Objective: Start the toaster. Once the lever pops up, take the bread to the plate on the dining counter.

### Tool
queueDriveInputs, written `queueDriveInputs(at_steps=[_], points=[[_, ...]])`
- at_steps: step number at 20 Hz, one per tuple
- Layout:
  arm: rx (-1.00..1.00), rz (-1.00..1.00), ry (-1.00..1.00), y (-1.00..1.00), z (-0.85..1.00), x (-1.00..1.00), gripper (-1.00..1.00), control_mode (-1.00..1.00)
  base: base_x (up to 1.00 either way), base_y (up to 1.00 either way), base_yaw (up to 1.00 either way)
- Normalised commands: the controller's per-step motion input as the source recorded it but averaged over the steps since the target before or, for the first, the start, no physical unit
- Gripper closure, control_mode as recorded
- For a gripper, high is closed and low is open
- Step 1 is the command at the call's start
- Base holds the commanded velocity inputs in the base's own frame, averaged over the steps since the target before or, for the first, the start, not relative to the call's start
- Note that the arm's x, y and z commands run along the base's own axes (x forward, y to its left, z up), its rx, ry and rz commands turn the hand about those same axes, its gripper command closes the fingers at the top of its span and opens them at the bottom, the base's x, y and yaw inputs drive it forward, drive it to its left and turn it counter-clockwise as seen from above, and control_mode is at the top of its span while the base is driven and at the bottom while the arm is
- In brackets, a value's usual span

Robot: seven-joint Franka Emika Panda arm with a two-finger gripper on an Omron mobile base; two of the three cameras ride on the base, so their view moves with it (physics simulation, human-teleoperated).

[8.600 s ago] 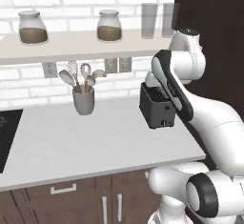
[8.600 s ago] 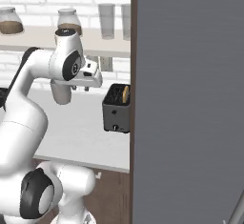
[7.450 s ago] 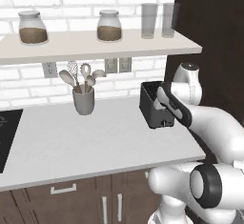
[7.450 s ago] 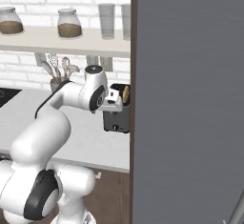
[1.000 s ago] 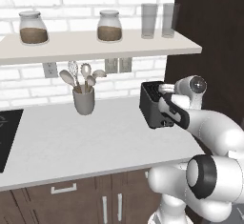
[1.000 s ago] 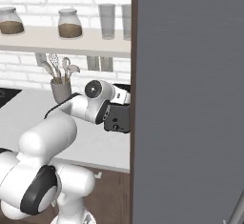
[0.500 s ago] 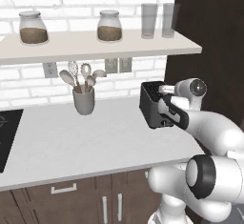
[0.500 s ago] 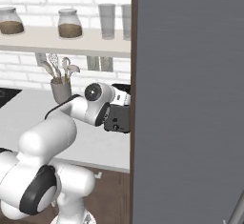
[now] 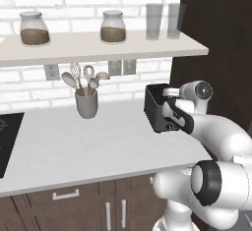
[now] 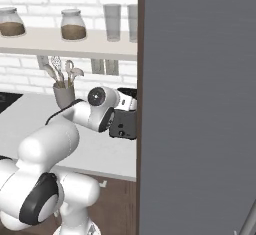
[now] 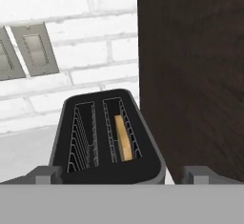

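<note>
The black toaster [image 9: 156, 108] stands at the right end of the pale worktop [image 9: 74, 146], hard against a tall dark cabinet. In the hand view I look down its length from the front end: the toaster [image 11: 109, 137] has two slots, and the bread [image 11: 124, 138] sits low in the right one, a thin beige edge. My gripper [image 11: 122, 173] is open, its fingertips [image 11: 49, 173] spread wider than the toaster's front end, with nothing between them. My hand covers only the top of the toaster's front face [image 10: 125, 124], so the lower front with its knob is visible. The plate and dining counter are out of view.
A grey utensil cup [image 9: 87, 103] stands left of the toaster. Above runs a shelf [image 9: 98, 48] with jars and glasses. Wall outlets [image 11: 33, 49] sit behind the toaster. The dark cabinet [image 9: 216, 38] bounds the right side. A black cooktop [image 9: 6, 139] lies at the far left.
Since the oldest frames the arm has swung down from above the toaster to its front end. Over the last second it has hardly shifted, and the jaws stay wide.
</note>
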Motion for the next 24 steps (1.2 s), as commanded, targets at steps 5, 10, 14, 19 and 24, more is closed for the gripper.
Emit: queueDriveInputs(at_steps=[5, 10, 14, 19, 24], points=[[0.00, 0.00, 0.00, 0.01, 0.00, 0.00, -1.00, -1.00, 0.00, 0.00, 0.00], [0.00, 0.00, 0.00, 0.00, 0.00, 0.00, -1.00, -1.00, 0.00, 0.00, 0.00], [0.00, 0.00, 0.00, 0.00, 0.00, 0.00, -1.00, -1.00, 0.00, 0.00, 0.00], [0.00, 0.00, 0.00, 0.00, 0.00, 0.00, -1.00, -1.00, 0.00, 0.00, 0.00], [0.00, 0.00, 0.00, 0.00, 0.00, 0.00, -1.00, -1.00, 0.00, 0.00, 0.00]])
